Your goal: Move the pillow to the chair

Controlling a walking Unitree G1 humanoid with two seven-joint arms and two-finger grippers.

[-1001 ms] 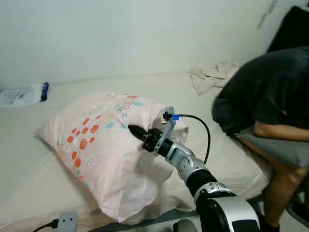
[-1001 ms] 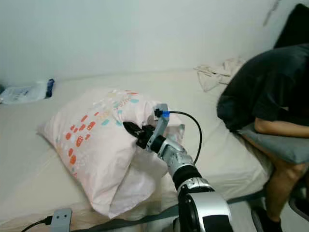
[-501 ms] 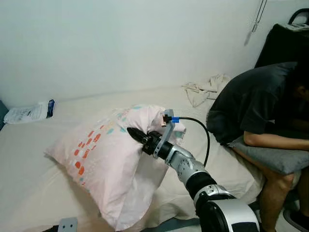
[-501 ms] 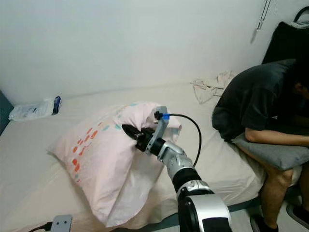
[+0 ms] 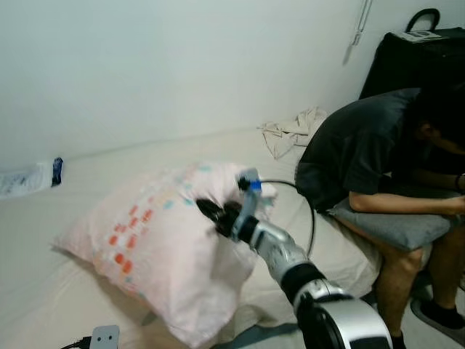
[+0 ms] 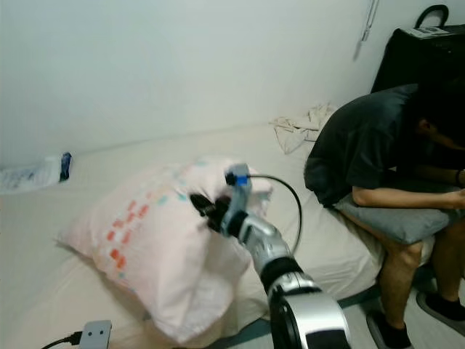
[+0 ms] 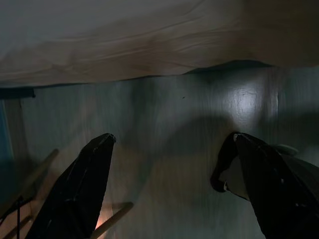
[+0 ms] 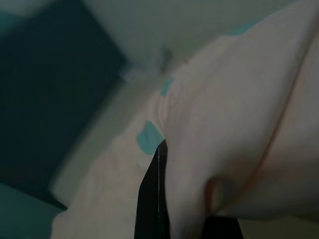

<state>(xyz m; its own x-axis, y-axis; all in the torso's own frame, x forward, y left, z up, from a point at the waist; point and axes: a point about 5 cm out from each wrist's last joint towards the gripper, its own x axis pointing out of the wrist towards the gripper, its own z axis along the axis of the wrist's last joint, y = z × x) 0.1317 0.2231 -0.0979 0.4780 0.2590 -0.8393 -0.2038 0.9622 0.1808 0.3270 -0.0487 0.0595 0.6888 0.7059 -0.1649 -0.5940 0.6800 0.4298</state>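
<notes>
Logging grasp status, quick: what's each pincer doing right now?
Left pincer: open, holding nothing, above the floor.
Right pincer: shut on the pillow.

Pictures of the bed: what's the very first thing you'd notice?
The big pink pillow with orange and teal patches stands out, lying on the bed with the right gripper pinching its cloth. Next, a person in a dark shirt sits bent over at the bed's right end, a grey cushion on their lap.
</notes>
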